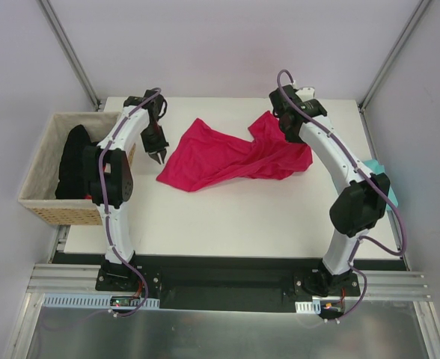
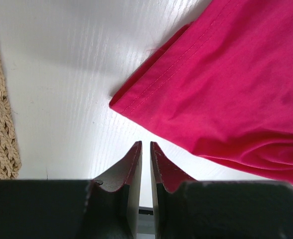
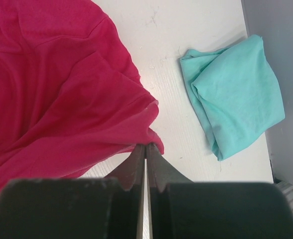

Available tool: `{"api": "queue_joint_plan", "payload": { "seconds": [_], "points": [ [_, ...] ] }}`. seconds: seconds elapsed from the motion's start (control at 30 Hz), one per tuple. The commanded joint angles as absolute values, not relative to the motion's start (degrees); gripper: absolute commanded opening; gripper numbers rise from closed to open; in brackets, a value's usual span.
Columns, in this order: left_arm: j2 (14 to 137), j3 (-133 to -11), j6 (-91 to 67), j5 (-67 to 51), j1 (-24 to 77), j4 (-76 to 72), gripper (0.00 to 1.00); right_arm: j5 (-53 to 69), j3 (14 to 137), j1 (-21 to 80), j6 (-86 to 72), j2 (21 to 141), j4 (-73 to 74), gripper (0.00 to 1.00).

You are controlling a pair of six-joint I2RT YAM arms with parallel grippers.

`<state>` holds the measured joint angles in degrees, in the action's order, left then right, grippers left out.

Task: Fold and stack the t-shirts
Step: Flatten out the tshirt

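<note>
Treat the task as partly complete. The teal t-shirt (image 3: 233, 94) lies in a compact folded bundle at the right edge of the table (image 1: 227, 217), so you can judge that one finished or nearly so. The crimson-pink t-shirt (image 1: 227, 153) is not folded. It lies loose and creased across the middle of the table, toward the far edge, with one hem corner pointing to the left edge and its other end bunched toward the far right. Note the right gripper (image 3: 146, 145): its jaws are pressed together, and the pink cloth runs right up to the tips. The top view shows the cloth rising to a peak at that spot, so read this as a pinch on the pink shirt's edge. Note the left gripper (image 2: 145, 144): it stands slightly ajar with nothing between its jaws, and it hovers just beside the left hem corner without touching it. A wicker basket (image 1: 44, 172) at the left edge holds a dark item (image 1: 74, 161); what it is cannot be told. What remains for you is to spread the pink shirt flat, fold it, and set the two shirts together. The pink and teal shirts lie near each other but apart, so no stack exists yet.
</note>
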<state>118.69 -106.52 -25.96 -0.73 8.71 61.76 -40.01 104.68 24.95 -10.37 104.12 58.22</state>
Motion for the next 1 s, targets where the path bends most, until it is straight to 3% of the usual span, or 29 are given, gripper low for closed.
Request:
{"api": "queue_joint_plan", "payload": {
  "seconds": [0.0,0.5,0.97],
  "points": [
    [114.4,-104.2,-25.2,1.1,9.3,62.1,0.11,-42.6,108.0,24.6,-8.4,104.8,58.8,0.01],
    [115.8,-99.3,-25.3,1.7,9.3,60.4,0.11,-41.8,112.7,24.1,-7.0,106.6,59.3,0.01],
    [120.7,-97.3,-23.2,0.2,9.3,58.6,0.22,-41.1,114.0,24.1,-7.1,107.1,60.0,0.01]
  ]
}}
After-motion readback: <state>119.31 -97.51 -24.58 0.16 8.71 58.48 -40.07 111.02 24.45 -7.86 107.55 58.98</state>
